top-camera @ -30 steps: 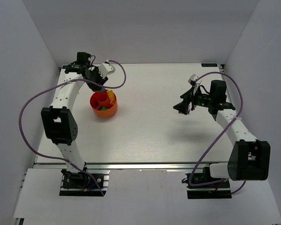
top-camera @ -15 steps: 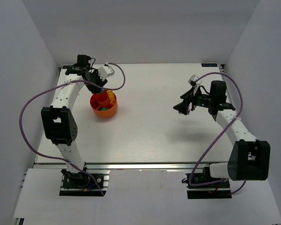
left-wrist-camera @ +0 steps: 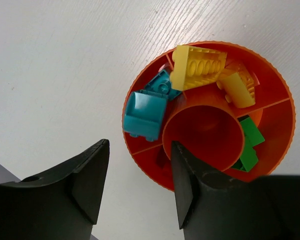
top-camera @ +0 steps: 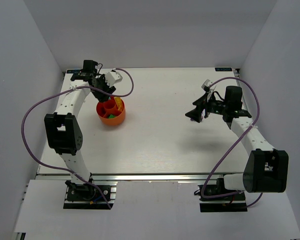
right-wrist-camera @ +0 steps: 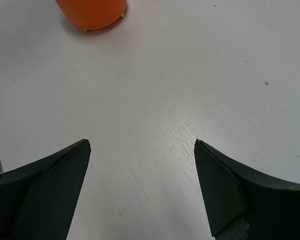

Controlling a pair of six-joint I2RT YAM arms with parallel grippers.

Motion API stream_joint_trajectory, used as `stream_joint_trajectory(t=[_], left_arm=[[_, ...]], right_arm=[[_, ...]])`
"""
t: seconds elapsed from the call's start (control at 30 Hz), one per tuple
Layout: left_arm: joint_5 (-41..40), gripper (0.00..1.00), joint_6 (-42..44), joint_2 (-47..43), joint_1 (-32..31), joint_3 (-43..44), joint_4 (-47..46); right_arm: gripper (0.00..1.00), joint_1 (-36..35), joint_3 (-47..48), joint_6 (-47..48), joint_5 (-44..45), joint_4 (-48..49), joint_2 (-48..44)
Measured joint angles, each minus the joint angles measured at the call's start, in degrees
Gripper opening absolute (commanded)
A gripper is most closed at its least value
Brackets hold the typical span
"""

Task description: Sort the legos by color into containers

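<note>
hovering over the left edge of the bowl (left-wrist-camera: 285, 92), the left claw (left-wrist-camera: 137, 185) is open, its jaws spread apart with nothing held between them; through the gap show the bowl's rim and bare desk (left-wrist-camera: 65, 75). in the top view this claw (top-camera: 104, 90) hangs just beyond the bowl (top-camera: 121, 118), which stands on the far left part of the desk (top-camera: 160, 145).

the bowl is round and orange-red, with a raised ring (left-wrist-camera: 205, 132) at its centre and thin walls running from the ring to the rim, splitting it into sections. the legos (left-wrist-camera: 190, 95) lie in these sections. a teal brick (left-wrist-camera: 145, 116) lies in the left one, touching a blue brick (left-wrist-camera: 162, 85) just beyond it. two yellow bricks (left-wrist-camera: 197, 67) fill the next section, one large with its studs turned sideways, one smaller to its right. a green brick (left-wrist-camera: 250, 145) sits in the right section, pressed against the ring. a dim dark shape in the section nearest the claw is too shadowed to name.

the right claw (right-wrist-camera: 142, 200) is open wide and grips nothing, with small purple and pink pieces on the white desk under it. it hangs above the right side of the desk (top-camera: 194, 114), well apart from the bowl, whose orange wall (right-wrist-camera: 92, 12) shows at the top of its wrist view.
</note>
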State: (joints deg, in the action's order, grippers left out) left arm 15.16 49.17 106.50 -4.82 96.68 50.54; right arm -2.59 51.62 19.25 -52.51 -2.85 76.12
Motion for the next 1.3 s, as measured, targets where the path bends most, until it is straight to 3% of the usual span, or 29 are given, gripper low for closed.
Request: stream_joint_trajectory(t=[0.1, 0.37, 0.47, 0.6, 0.63, 0.7, 0.77, 0.87, 0.9, 0.93, 0.97, 1.1, 1.3], left_arm=[[-1.0, 0.75, -0.8, 0.0, 0.0, 0.0, -0.2], [-2.7, 0.77, -4.4, -0.7, 0.0, 0.0, -3.1], [-2.6, 0.70, -8.4, -2.7, 0.0, 0.0, -5.6], [-1.9, 0.49, -21.6, -9.0, 0.0, -2.5, -13.8], [-1.1, 0.40, -25.9, -11.6, 0.0, -4.7, -16.9], [2.0, 0.39, -33.3, -17.0, 0.2, -9.5, -22.8], [7.0, 0.45, -42.0, -22.8, 0.3, -16.5, -30.9], [15.9, 0.82, -55.0, -29.1, 0.2, -26.5, -42.6], [18.9, 0.98, -59.3, -30.4, 0.0, -30.0, -47.2], [22.0, 0.98, -63.9, -31.2, -0.2, -33.4, -51.6], [24.5, 0.98, -67.9, -31.5, -0.4, -36.5, -55.5], [31.5, 0.98, -83.1, -30.8, -1.0, -47.9, -65.5], [34.4, 0.98, -92.8, -34.1, -1.3, -56.5, -72.2]], right_arm=[[0.89, 0.0, 0.0, 0.0, 0.0, 0.0, 0.0], [0.89, 0.2, 0.0, 0.3, 0.0, 0.0, 0.0], [0.89, 0.3, 0.0, 2.2, 0.6, -0.5, 0.0], [0.89, 0.6, 0.9, 5.9, 3.4, -3.6, 0.4], [0.89, 0.8, 2.2, 6.7, 4.4, -4.9, 1.1], [0.88, 1.0, 6.5, 8.0, 7.0, -8.7, 3.9], [0.84, 1.3, 11.3, 8.7, 10.4, -11.5, 7.3], [0.67, 1.5, 15.0, 10.3, 15.6, -14.4, 9.6], [0.66, 1.5, 15.2, 11.4, 16.8, -15.3, 9.6], [0.66, 1.7, 15.6, 12.4, 17.7, -16.8, 9.5], [0.74, 1.8, 16.1, 14.3, 18.4, -18.4, 9.6], [0.89, 1.8, 19.8, 27.5, 17.5, -27.6, 11.7], [0.89, 1.7, 18.3, 50.5, 15.2, -35.9, 14.1]])
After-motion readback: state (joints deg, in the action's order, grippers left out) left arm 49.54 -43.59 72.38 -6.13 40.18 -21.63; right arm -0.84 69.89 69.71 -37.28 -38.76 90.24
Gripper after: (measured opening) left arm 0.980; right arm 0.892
